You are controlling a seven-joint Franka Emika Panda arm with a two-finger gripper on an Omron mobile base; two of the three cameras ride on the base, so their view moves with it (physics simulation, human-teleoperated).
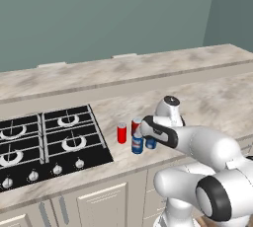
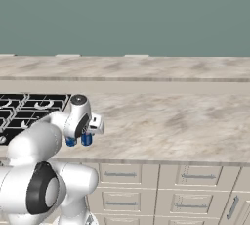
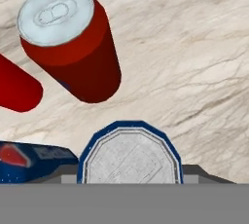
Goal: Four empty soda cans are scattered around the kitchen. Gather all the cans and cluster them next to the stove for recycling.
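Right of the flat black gas stove (image 1: 49,142), on marble counter (image 1: 207,97): four small cylindrical cans, two red (image 1: 122,132), two blue (image 1: 137,144). Gripper (image 1: 148,134) down over one blue can (image 3: 130,157), jaws hidden, can't tell the grip.

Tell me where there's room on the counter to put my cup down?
The counter lies bare to the right of the cans and behind them toward the wall. It is crowded right of the stove, where red cans and blue cans cluster under the gripper.
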